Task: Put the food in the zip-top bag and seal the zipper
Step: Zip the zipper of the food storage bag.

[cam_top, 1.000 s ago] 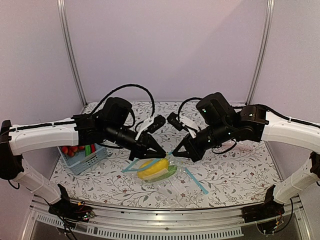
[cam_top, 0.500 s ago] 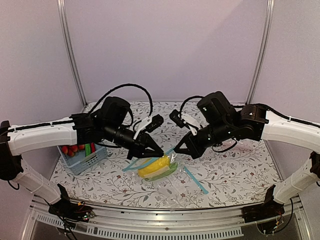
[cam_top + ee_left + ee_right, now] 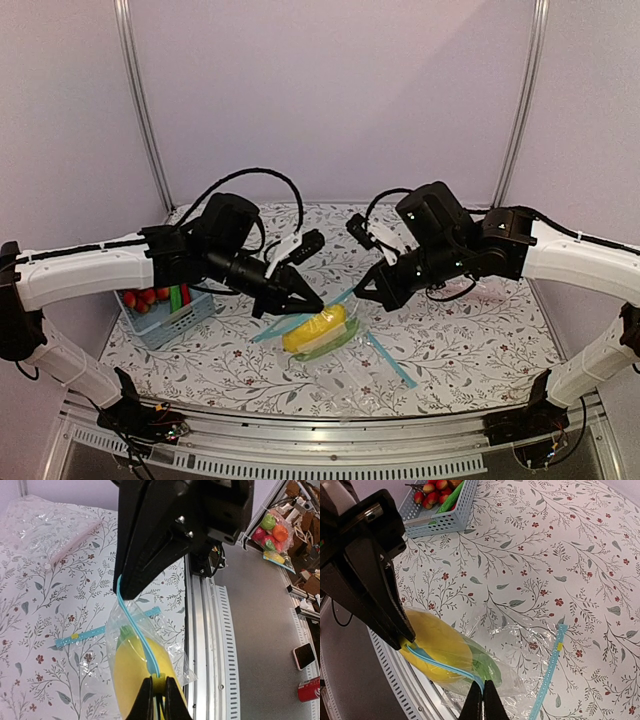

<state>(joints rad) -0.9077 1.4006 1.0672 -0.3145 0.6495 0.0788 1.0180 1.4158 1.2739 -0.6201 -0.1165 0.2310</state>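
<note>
The zip-top bag (image 3: 318,332) hangs just above the table between my two grippers. The food sits inside it: a yellow piece (image 3: 437,645) and a green piece (image 3: 487,664). The light-blue zipper (image 3: 445,665) stretches taut along the bag's top edge. My left gripper (image 3: 160,697) is shut partway along the zipper (image 3: 137,630), at its small yellow-green tab. My right gripper (image 3: 483,696) is shut on one end. In the top view the left gripper (image 3: 316,304) and the right gripper (image 3: 364,291) face each other over the bag.
A blue basket (image 3: 165,312) with red berries and a dark-green vegetable stands at the left. A larger clear bag with a long blue strip (image 3: 390,361) lies on the table under and right of the small bag. Another clear bag (image 3: 50,525) lies further back.
Both grippers have moved a little with the zipper. The right one drew to the right, pulling the strip tighter and lifting the bag and food slightly.
</note>
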